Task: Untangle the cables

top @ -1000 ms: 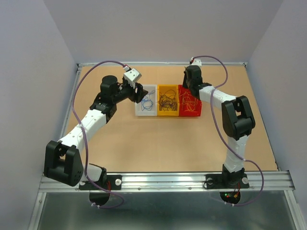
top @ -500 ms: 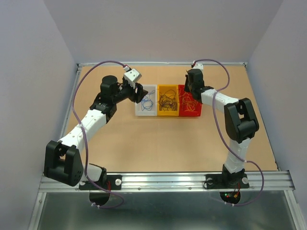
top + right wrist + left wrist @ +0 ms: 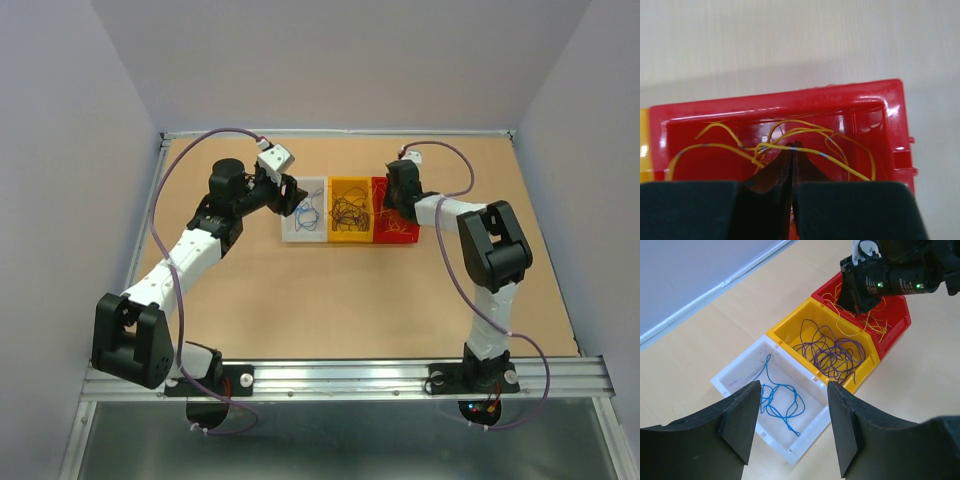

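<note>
- While your left gripper [image 3: 790,427] hangs above the white bin [image 3: 737,377], its fingers stand wide apart.
- Your right gripper [image 3: 791,150] is down inside the red bin [image 3: 780,107] with its fingertips pressed together. The yellow strands [image 3: 830,156] cross right at the tips, and you cannot tell whether one is pinched.
- The cables [image 3: 350,212] lie by colour: blue strands [image 3: 777,400] in the white bin, dark strands [image 3: 832,352] in the yellow bin [image 3: 792,322], and yellow ones in the red.
- The three bins sit side by side in a row on the table [image 3: 300,300].
</note>
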You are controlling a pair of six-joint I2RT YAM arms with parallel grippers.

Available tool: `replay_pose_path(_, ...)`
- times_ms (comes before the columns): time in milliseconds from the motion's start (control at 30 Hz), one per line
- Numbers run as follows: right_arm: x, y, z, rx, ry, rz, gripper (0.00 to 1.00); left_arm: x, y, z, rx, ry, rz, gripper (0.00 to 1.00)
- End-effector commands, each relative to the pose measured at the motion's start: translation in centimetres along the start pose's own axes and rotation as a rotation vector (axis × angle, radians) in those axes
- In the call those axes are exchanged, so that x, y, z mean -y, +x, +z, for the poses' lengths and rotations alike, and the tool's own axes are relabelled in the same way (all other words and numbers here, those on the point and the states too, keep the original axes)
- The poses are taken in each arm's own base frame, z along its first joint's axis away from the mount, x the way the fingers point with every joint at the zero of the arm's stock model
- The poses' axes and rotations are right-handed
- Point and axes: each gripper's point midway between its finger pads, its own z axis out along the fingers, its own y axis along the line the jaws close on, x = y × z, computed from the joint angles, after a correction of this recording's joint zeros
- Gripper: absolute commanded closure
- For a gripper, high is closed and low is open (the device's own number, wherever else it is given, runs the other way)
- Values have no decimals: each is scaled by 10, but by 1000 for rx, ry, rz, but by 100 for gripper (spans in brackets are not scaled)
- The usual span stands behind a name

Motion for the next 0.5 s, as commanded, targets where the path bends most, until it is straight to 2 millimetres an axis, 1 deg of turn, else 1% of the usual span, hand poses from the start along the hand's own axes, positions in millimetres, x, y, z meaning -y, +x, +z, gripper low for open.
replay_pose_path(0,4,9,11,12,19,39,96,0,-10,0,44,3,30,33)
replay_pose_path(100,9,9,8,18,34,41,96,0,-8,0,40,4,26,33)
replay_pose_path(200,11,-3,-3,48,36,54,96,-1,-8,0,40,2,33,33)
replay_pose_path(233,10,-13,-11,73,25,64,96,-1,-8,-1,42,2,34,33)
replay_pose_path(267,11,-11,-11,71,24,62,95,-2,-8,-1,45,-3,35,33)
replay_pose_path(367,6,-53,-32,162,3,74,87,-1,-9,-2,52,-7,38,33)
replay_pose_path(400,3,-62,-38,180,-10,77,85,-2,-8,-2,51,-10,36,33)
replay_pose_path(433,1,-71,-43,197,-23,79,78,-1,-9,-2,51,-9,36,33)
replay_pose_path(467,-1,-78,-48,211,-35,85,75,-3,-8,-2,50,-13,36,33)
